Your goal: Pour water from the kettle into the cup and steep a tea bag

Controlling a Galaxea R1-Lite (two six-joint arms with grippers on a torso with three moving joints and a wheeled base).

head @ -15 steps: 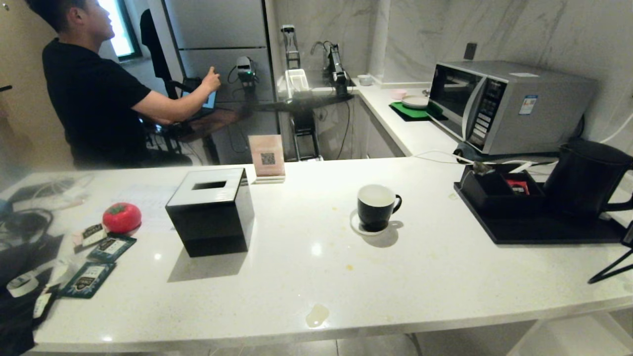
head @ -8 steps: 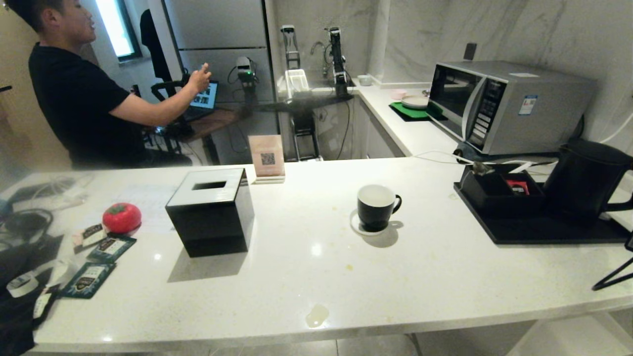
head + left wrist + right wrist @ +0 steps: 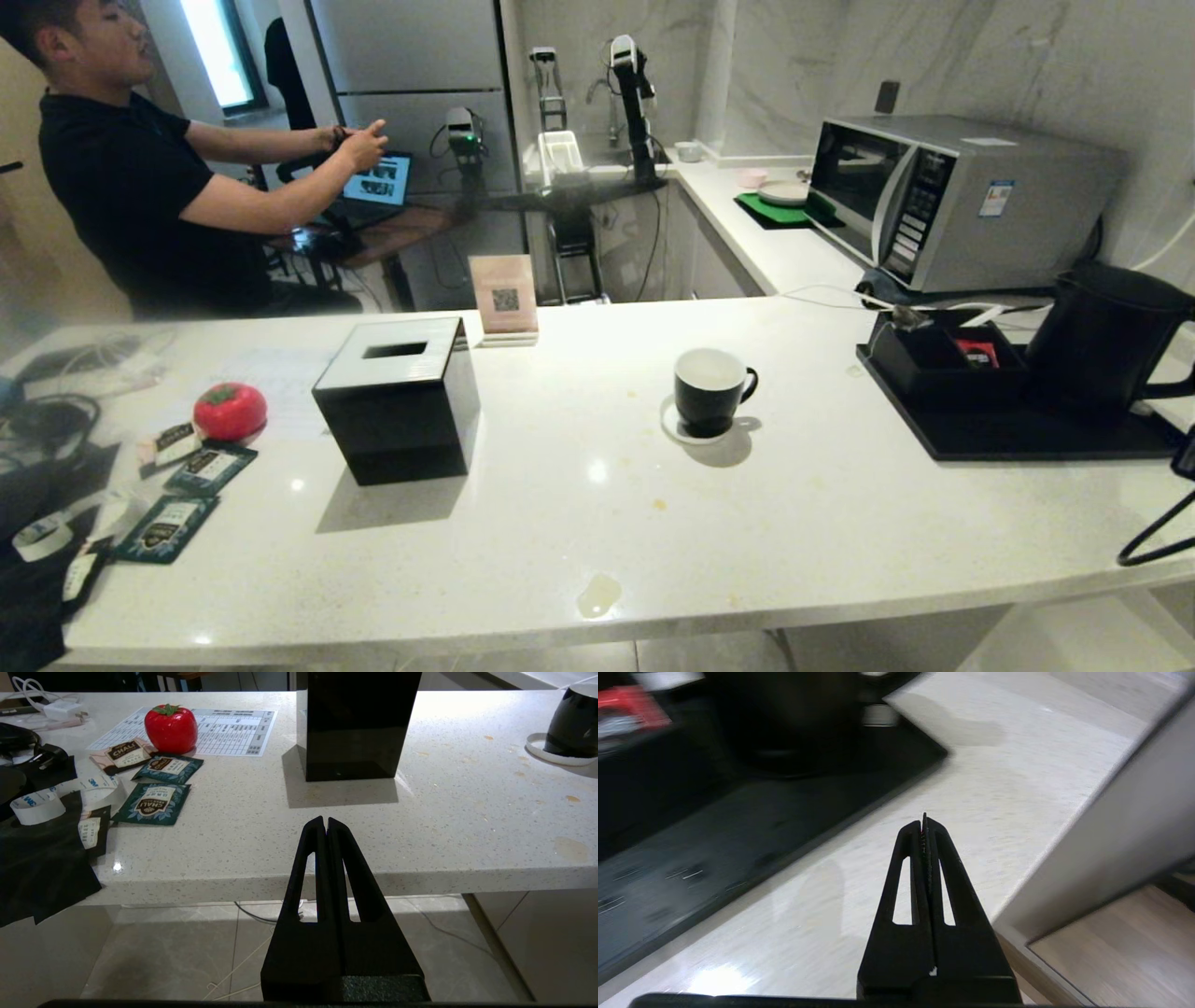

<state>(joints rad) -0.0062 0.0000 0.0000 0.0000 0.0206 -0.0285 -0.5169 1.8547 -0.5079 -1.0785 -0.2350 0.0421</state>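
Kettle: the tall matte black kettle (image 3: 1106,336) with its loop handle stands upright on the flat black tray (image 3: 1018,434) at the far right of the white speckled counter (image 3: 597,523).
Cup: the small black mug with a white inside (image 3: 711,390) sits on a white round coaster (image 3: 674,427) near the middle of the counter, handle to the right — well apart from the kettle.
Tray box: a black compartment box (image 3: 938,359) with a red packet inside, just left of the kettle on the same tray.
Right hand: the right hand (image 3: 924,821) has its black fingers pressed together with nothing between them; it hangs over bare counter just beside the tray's edge.
Left hand: the left hand (image 3: 325,823) also has its fingers pressed together, empty, low in front of the counter's near edge.
Left side: a black cube tissue box (image 3: 397,401), a red tomato-shaped object (image 3: 230,411) and dark green tea sachets (image 3: 196,471).
Background: a silver microwave (image 3: 952,201) behind the tray — a person in a black shirt (image 3: 149,196) sits at a laptop.
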